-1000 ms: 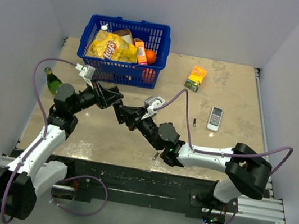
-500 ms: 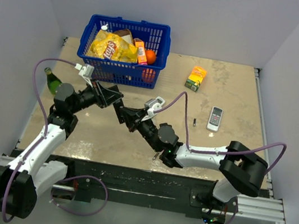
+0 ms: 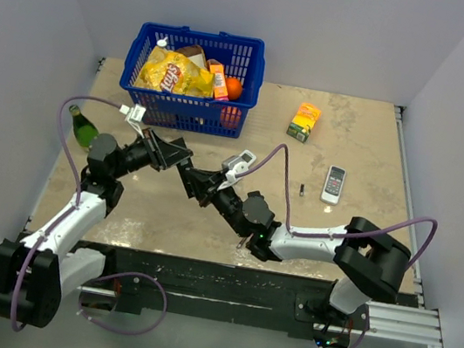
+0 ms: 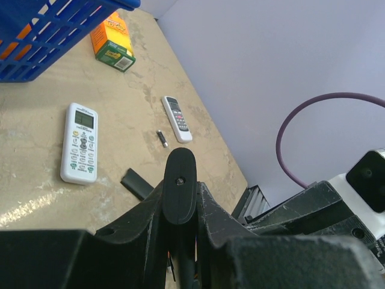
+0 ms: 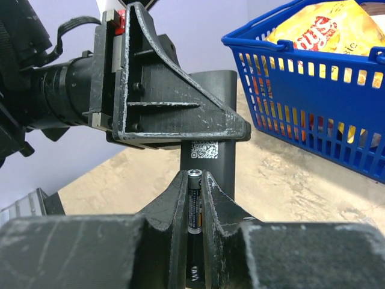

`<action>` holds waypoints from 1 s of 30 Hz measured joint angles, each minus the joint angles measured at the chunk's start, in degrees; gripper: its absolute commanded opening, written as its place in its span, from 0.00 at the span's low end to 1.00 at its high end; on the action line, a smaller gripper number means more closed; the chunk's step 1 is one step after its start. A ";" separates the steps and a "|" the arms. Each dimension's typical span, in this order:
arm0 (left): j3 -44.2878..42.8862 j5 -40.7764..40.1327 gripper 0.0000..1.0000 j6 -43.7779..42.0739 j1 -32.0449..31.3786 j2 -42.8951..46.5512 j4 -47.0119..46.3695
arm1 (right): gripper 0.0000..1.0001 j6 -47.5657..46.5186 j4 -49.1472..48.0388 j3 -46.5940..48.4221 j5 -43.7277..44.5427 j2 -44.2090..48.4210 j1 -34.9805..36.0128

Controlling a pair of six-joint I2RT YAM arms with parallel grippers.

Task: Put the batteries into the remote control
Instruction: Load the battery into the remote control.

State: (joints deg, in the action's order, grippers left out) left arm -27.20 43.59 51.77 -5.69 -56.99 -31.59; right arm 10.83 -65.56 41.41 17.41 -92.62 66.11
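The battery [image 5: 194,205] stands upright between the closed jaws of the right gripper [image 5: 194,180], pinched across its round sides with its top cap poking free above the fingertips. It looks light, rigid and smooth-skinned. A cylinder held on two flat pads can swivel or slide, so the hold wants to stay on the middle of the body, leaving both ends bare for the contacts. Just behind it, almost touching, is the remote control [image 5: 219,165], a slim black bar with a small printed label facing the battery. It is held off the table [image 4: 36,102], left of centre, by the left gripper [image 4: 180,211], whose jaws are clamped on its broad faces near one end. The remote is probably light, stiff plastic, and being long it may lever in the jaws if the battery is pushed hard. The open bay itself is not clearly seen. Further right on the table lie a second battery [image 4: 162,138] and a loose black strip [image 4: 136,183], perhaps the cover. Beside them are the white remote with a small screen [image 4: 79,143] and the white remote with grey buttons [image 4: 177,118]. Far behind are a juice carton [image 4: 112,42] and the blue basket [image 5: 325,102].
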 measured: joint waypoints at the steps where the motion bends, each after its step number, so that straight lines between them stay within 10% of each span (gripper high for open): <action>1: 0.46 0.42 0.00 0.92 0.20 -0.46 -0.87 | 0.00 -0.02 0.00 -0.09 0.09 0.00 0.00; 30: 4.61 2.08 0.00 7.69 3.91 -0.94 -8.59 | 0.00 1.40 3.69 -0.74 -1.18 -0.87 1.03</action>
State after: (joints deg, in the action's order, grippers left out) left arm -22.59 45.67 59.46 -1.78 -57.93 -40.18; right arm 12.23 -61.87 40.66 16.23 -93.49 67.13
